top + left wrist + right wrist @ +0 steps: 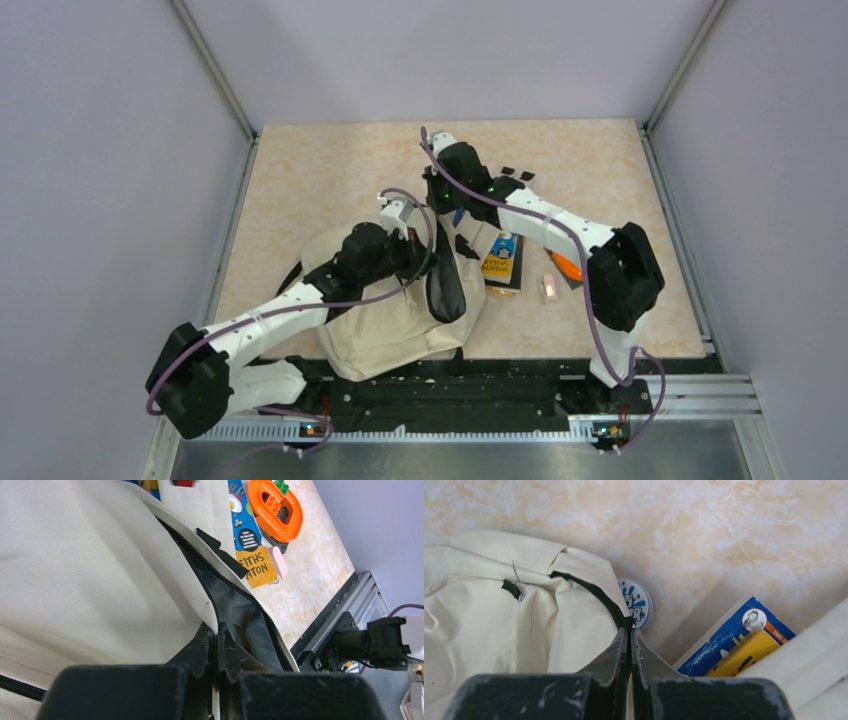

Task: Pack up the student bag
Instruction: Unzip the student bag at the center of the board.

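The student bag [390, 325] is a cream canvas backpack lying near the table's front edge, its zip mouth [446, 285] held open and showing black lining. My left gripper [414, 248] is shut on the near rim of the mouth; in the left wrist view [216, 634] the cream edge runs between the closed fingers, beside the bag [75, 570]. My right gripper [440, 197] is shut on the far end of the zip edge; in the right wrist view [629, 630] the fingertips pinch the black zipper end of the bag [484, 610].
A blue and yellow book [500, 260] lies right of the bag, also in the left wrist view [247, 535] [736, 645]. A pink eraser [549, 288], an orange case [567, 266] and black strap tips [515, 176] lie further right. A round blue-white disc [637, 607] sits by the zip end.
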You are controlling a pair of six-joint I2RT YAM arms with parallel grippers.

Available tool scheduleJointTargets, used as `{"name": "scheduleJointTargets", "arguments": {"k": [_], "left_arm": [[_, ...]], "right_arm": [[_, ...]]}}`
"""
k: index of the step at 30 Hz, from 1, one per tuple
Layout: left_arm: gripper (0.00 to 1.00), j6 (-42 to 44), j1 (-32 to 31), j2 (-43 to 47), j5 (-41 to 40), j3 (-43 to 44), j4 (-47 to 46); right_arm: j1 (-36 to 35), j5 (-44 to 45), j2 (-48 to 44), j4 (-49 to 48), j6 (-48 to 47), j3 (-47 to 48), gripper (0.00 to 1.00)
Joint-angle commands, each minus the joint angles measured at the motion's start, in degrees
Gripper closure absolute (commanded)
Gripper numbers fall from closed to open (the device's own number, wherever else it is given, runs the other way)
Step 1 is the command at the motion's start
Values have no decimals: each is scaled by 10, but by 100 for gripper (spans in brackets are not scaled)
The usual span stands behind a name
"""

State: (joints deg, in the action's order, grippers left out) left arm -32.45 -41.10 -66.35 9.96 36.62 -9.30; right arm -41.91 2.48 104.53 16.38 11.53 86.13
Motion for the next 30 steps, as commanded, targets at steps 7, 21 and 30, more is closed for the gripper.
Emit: {"name": "scheduleJointTargets", "arguments": {"k": [7,21,30], "left_arm": [[100,64,-14,61,69,99,99],[100,154,8,68,28,308,363],[100,228,24,60,153,410,465]], "right_arm": [[11,-61,37,-32,-13,67,100],[12,-113,71,-53,0,99,100],[12,-144,95,-64,17,118,100]]}}
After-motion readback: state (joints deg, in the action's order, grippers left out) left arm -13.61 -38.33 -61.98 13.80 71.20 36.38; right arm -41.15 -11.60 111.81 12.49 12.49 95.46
